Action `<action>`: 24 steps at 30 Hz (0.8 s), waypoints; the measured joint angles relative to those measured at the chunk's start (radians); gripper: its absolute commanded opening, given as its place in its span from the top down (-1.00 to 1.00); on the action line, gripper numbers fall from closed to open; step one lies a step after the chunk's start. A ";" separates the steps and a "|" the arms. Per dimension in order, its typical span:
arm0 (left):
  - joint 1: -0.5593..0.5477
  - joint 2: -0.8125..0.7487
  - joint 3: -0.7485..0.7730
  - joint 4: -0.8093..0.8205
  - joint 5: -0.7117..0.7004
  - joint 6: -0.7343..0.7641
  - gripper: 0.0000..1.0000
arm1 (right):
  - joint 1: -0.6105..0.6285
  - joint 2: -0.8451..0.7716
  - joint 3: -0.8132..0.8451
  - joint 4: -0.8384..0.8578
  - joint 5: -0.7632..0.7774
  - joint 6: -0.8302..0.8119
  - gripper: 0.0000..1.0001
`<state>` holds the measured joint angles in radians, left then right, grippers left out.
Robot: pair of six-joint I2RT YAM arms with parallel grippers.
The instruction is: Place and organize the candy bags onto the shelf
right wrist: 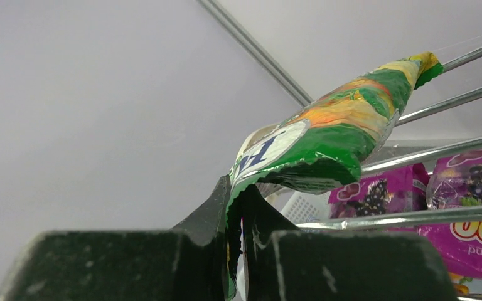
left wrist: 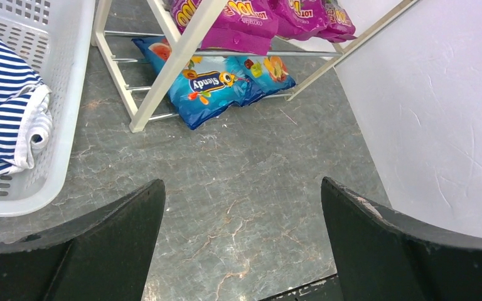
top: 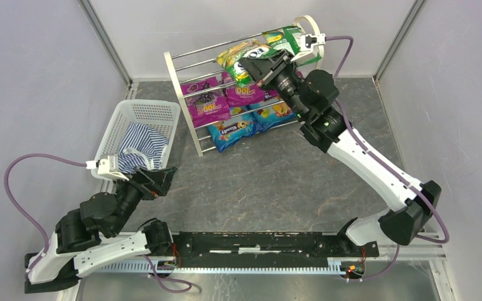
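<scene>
R fingers (right wrist: pixel 207 219) were clamped on FOX'S bag (right wrist: pixel 326 138) edge; bag sat at shelf (top: pixel 176 81) top rods. L fingers (left wrist: pixel 100 244) apart. Risk: if you released early, bag could've slid off.

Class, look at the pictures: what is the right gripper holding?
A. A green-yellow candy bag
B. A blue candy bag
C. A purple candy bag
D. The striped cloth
A: the right gripper is shut on the edge of the green-yellow bag, which lies against the top rods of the shelf.
</scene>
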<state>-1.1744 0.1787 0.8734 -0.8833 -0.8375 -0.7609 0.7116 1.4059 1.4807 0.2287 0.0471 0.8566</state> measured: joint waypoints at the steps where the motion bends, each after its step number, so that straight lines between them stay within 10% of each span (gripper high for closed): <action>1: 0.000 -0.003 0.000 0.000 0.000 0.000 -1.00 | 0.000 0.020 0.012 0.008 0.021 0.019 0.88; 24: -0.001 -0.021 -0.005 0.003 0.001 0.001 -1.00 | -0.066 0.325 0.252 0.068 0.174 0.193 0.89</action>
<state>-1.1751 0.1577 0.8684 -0.8806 -0.8368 -0.7597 0.6456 1.7306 1.7325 0.2962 0.2211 1.0496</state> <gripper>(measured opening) 0.995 0.111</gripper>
